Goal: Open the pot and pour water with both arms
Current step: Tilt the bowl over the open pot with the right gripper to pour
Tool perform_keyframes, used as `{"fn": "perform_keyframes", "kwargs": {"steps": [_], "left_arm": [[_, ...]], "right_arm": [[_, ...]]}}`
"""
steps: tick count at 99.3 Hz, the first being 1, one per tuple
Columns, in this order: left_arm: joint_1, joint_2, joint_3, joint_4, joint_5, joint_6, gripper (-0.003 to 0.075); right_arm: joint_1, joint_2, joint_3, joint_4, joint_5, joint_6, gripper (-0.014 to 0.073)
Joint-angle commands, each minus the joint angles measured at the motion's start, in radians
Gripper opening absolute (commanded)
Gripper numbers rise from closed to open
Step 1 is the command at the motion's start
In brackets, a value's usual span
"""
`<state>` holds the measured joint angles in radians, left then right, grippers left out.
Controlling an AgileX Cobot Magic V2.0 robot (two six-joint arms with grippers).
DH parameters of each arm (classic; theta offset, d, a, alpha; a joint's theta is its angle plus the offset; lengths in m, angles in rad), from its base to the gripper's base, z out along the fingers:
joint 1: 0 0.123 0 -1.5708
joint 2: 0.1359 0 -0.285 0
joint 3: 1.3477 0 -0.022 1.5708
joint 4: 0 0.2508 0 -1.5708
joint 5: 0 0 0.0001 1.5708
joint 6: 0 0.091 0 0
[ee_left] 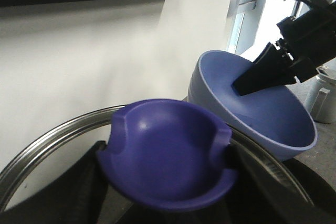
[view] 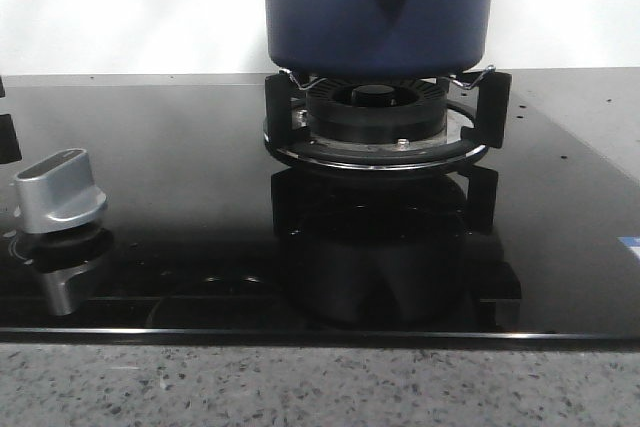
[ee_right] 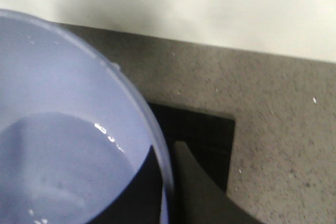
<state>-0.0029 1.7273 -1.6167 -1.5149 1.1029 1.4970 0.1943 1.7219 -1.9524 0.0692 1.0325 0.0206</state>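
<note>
1. The bench (view: 300, 387) is grey speckled stone; a glossy black glass hob (view: 150, 207) is set into it and mirrors whatever stands on it.
2. The pot (view: 380, 7), dark blue, matte and straight-sided, sits on the burner (view: 375, 122), a black ringed part under wire supports. Its teardrop handle mount faces the front camera.
3. The lid (ee_left: 168, 161) appears lifted clear: a steel rim curves round a smooth, saddle-shaped violet knob, and the left end effector (ee_left: 168, 203) is clenched on that knob, a dark finger at each side.
4. The bowl (ee_left: 262, 108), a lighter blue, thin-walled and rounded, holds water, as glints in the right wrist view suggest. The right end effector (ee_left: 257, 80) grasps its rim, one finger inside and one outside.
5. The knob (view: 60, 192) of the hob is brushed metal and wedge-shaped.
6. Judged step: the opening seems done, the pouring not yet. The next move calls for the bowl carried level over the pot's mouth, then tilted slowly, the lid held aside.
</note>
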Motion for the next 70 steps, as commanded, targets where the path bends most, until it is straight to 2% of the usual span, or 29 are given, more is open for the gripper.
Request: {"fn": "perform_keyframes", "kwargs": {"steps": [1,9,10,35,45,70], "left_arm": [[0.001,-0.059,-0.039,-0.104,0.010,-0.009,0.0300],[0.001,-0.059,-0.039,-0.104,0.010,-0.009,0.0300],[0.001,-0.059,-0.039,-0.104,0.010,-0.009,0.0300],[0.001,-0.059,-0.039,-0.104,0.010,-0.009,0.0300],[0.001,-0.059,-0.039,-0.104,0.010,-0.009,0.0300],[0.001,-0.059,-0.039,-0.104,0.010,-0.009,0.0300]], "right_arm": [[0.009,-0.047,-0.036,0.006,-0.105,-0.026,-0.0063],[0.016,-0.047,-0.032,0.006,-0.136,-0.044,-0.0063],[0.035,-0.051,-0.022,0.000,-0.261,-0.081,-0.0046],[0.060,-0.073,0.028,-0.032,-0.377,-0.124,-0.0046],[0.064,-0.116,0.113,-0.069,-0.455,-0.124,-0.0046],[0.065,-0.250,0.380,-0.092,-0.768,-0.124,-0.0046]]}}
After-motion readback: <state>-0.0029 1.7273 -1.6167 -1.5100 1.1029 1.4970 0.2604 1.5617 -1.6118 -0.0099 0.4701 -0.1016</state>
